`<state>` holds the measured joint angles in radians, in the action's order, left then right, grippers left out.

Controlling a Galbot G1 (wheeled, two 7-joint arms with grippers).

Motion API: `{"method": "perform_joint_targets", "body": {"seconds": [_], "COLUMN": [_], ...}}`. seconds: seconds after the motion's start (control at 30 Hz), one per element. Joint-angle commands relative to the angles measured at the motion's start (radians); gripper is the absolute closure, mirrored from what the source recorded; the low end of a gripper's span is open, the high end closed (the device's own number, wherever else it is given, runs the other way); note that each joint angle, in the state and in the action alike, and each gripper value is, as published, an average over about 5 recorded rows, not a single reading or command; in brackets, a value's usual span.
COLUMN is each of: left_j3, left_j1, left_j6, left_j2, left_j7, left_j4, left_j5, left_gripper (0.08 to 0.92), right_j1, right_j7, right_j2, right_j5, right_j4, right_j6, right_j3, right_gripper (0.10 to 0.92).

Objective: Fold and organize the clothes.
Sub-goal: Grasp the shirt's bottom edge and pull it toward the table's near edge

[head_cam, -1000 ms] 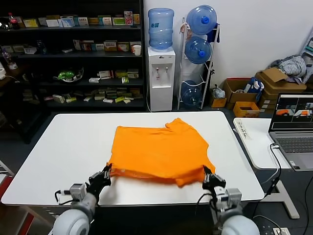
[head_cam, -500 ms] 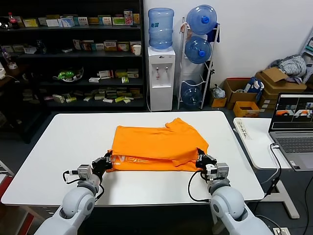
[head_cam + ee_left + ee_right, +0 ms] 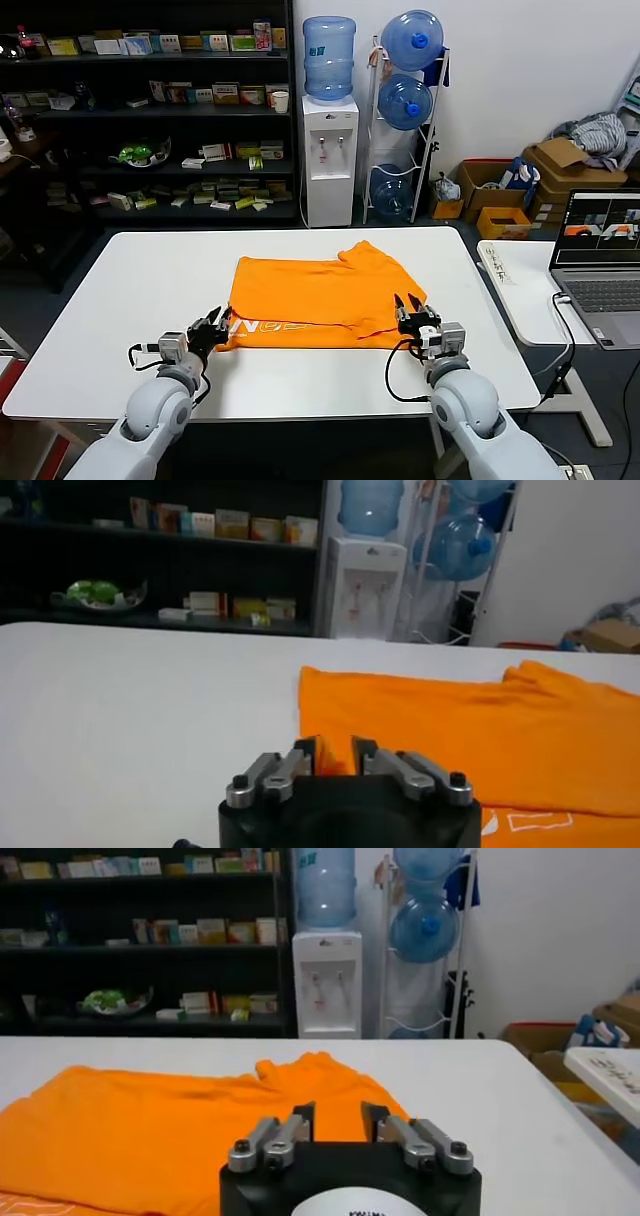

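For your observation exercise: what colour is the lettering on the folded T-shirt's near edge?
White, on the orange T-shirt; clearest in the head view, near the left gripper.

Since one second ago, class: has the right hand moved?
Yes. The right hand moved away from the table's near edge, further over the orange T-shirt.

The orange T-shirt (image 3: 320, 296) lies folded on the white worktop (image 3: 120, 300), white lettering seemingly showing along its near edge.

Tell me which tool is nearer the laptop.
Right. The right tool is at the shirt's right edge, toward the laptop; the left tool is at the opposite edge.
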<state>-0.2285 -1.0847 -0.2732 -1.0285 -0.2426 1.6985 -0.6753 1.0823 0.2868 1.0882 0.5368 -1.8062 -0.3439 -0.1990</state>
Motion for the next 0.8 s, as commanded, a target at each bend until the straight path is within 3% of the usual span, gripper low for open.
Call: {"method": "perform_joint_targets", "body": {"seconds": [0.03,0.2,0.4,0.53,0.8], "left_j3": [-0.060,-0.074,-0.060,-0.058,-0.057], "left_j1": [-0.187,-0.265,-0.229,-0.198,-0.171], "left_j6": [0.004,0.034,0.034,0.033,0.035], "left_j2": [0.023,0.003,-0.030,-0.032,-0.035], "left_j7": [0.024,0.059,0.061,0.063,0.065], "left_j4": [0.120,0.118,0.082,0.054,0.026], "left_j5": [0.017,0.038,0.038,0.036,0.035], "left_gripper": [0.593,0.446,0.273,0.191,0.177], "right_j1": [0.153,0.264,0.272,0.250,0.180], "right_j7": [-0.070,-0.090,-0.093,-0.098,-0.102], "right_j2": [-0.065,-0.090,-0.070,-0.056,-0.033], "right_j5": [-0.085,-0.043,0.026,0.040,0.066], "right_j4": [-0.073,-0.088,-0.056,-0.034,0.025], "right_j6": [0.011,-0.014,-0.048,-0.053,-0.055], "right_j3": [-0.084,-0.147,-0.167,-0.154,-0.122], "right_gripper": [0.524,0.385,0.230,0.205,0.203]}}
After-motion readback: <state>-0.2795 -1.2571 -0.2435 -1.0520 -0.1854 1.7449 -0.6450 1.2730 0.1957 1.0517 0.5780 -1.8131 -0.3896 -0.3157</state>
